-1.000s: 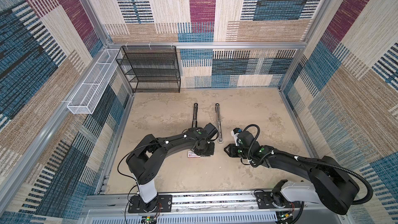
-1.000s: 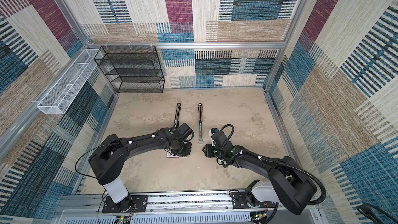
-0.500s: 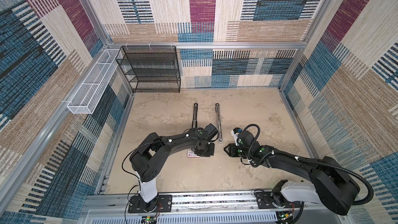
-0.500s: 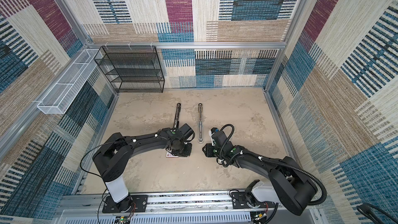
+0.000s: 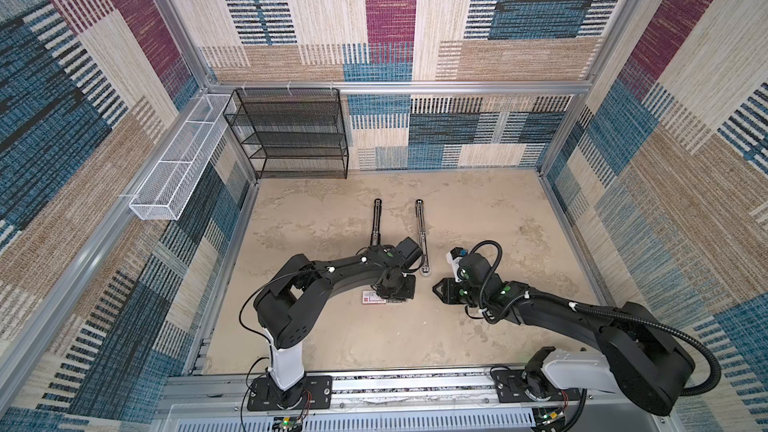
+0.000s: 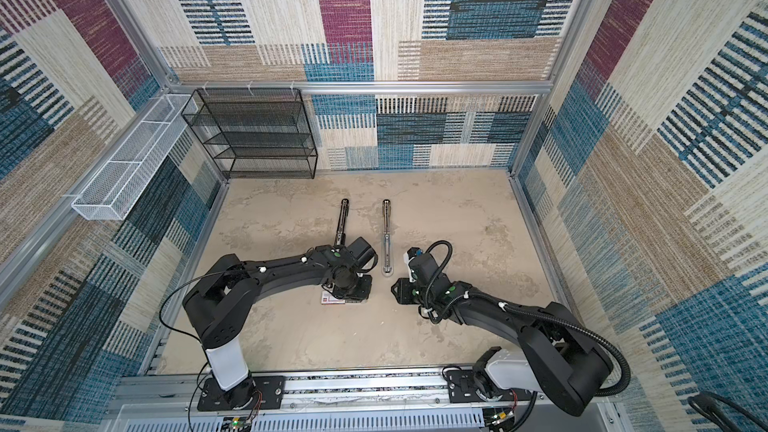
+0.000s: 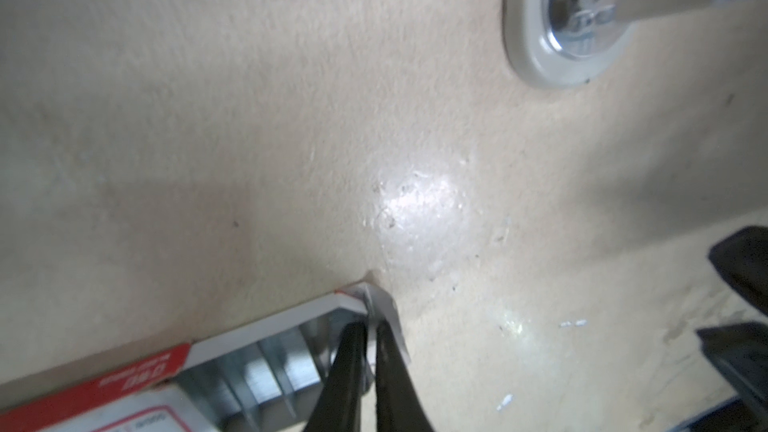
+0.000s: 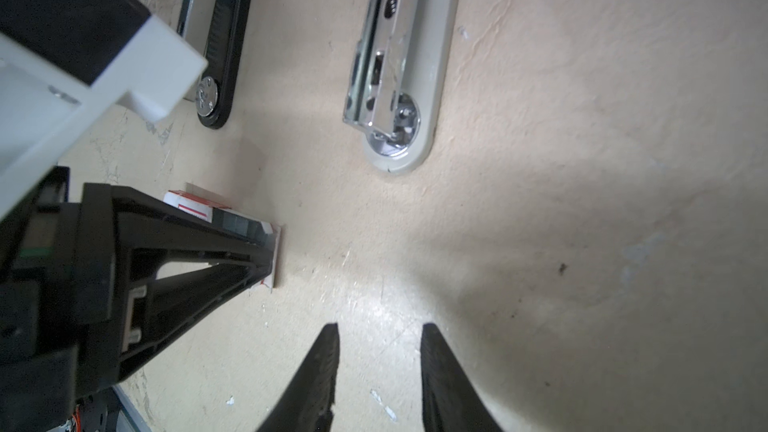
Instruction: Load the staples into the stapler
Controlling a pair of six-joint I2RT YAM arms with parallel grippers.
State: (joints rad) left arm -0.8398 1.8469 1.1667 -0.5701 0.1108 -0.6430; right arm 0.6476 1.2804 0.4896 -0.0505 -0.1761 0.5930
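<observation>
The staples [image 7: 266, 371] are grey metal strips lying in a flat white box with a red mark [image 5: 371, 297] [image 6: 330, 299] on the table. My left gripper [image 7: 368, 326] reaches down onto the box's end, and its jaws are shut on the thin white end flap [image 7: 388, 313]. In both top views its body covers most of the box. A grey stapler with a chrome magazine [image 5: 422, 234] [image 8: 399, 56] lies open just beyond. My right gripper [image 8: 380, 328] [image 5: 434, 288] hovers low to the right of the box, open and with nothing in it.
A black stapler [image 5: 376, 222] [image 8: 216, 35] lies parallel to the grey one, on its left. A black wire shelf [image 5: 291, 135] and a white wire basket [image 5: 178, 168] stand at the back left. Small white specks [image 8: 384, 405] dot the table by my right gripper.
My left jaws have closed tighter on the box's end, and the left elbow has shifted slightly. The right arm has not moved.
</observation>
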